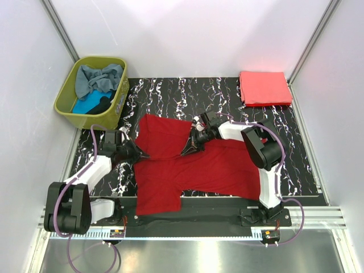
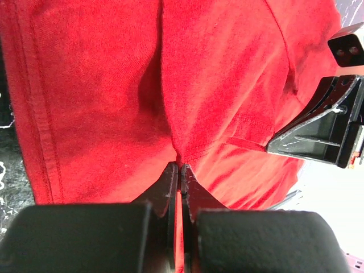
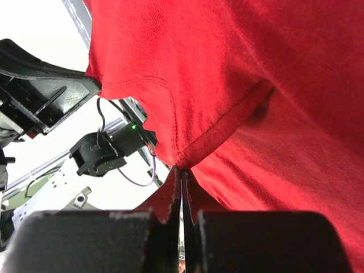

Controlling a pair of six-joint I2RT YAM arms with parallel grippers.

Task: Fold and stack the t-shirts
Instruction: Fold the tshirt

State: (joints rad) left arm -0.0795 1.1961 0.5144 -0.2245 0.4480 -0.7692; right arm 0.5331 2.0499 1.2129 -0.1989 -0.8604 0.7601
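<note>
Dark red t-shirt [image 1: 196, 170] lies spread over the middle of the black marbled mat [image 1: 301, 153], and only the overhead view shows this whole layout. In it the left gripper [image 1: 142, 154] meets the shirt's left edge and the right gripper [image 1: 187, 149] reaches in from the right onto the cloth further in, with a section of the shirt stretching away from them toward the far side. The overhead view is too small to show the jaws, but the wrist cameras make them plain. From the left wrist, the left gripper [image 2: 180, 168] has its fingers pressed together on a stitched edge of the red cloth [image 2: 227, 85], with no gap between them beyond the fabric itself, and the other arm's black gripper body is seen at the right. From the right wrist, the right gripper [image 3: 182, 170] is likewise fully closed, pinching a hem where two layers of the shirt [image 3: 256, 85] meet. Five shirts can be counted: the dark red one, a coral-pink t-shirt [image 1: 264, 88] folded at the mat's far right corner, and a grey-blue shirt [image 1: 99, 77], a turquoise shirt [image 1: 85, 106] and a black shirt [image 1: 103, 104] bundled in the one olive-green basket [image 1: 63, 98] at the far left. Two grippers are in view, both clamped on the same shirt.
</note>
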